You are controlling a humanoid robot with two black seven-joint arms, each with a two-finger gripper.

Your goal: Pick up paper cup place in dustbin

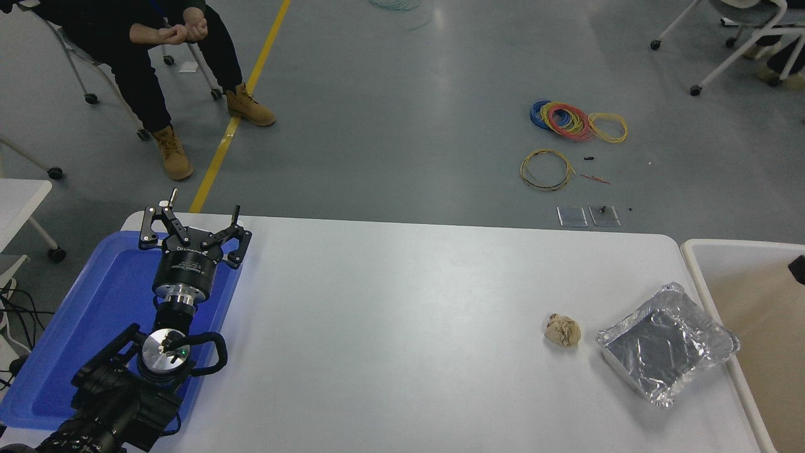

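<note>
Right end effector (798,269) and dustbin (695,267) cut off at right edge.

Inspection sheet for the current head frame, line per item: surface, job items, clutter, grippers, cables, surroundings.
Surface: white table, no spills seen.
Job's things: paper cup nothing seen; dustbin at the table's right end, only partly in frame.
Clutter: crumpled paper ball beside foil tray, apart; blue tray at the left.
Grippers: left gripper open, parked over the blue tray; a dark bit at the right edge over the dustbin, right gripper's state cannot be told.
Cables: black cable loop on the left arm; wire coils on the floor.
Surroundings: seated person at far left; wheeled chair far right.
</note>
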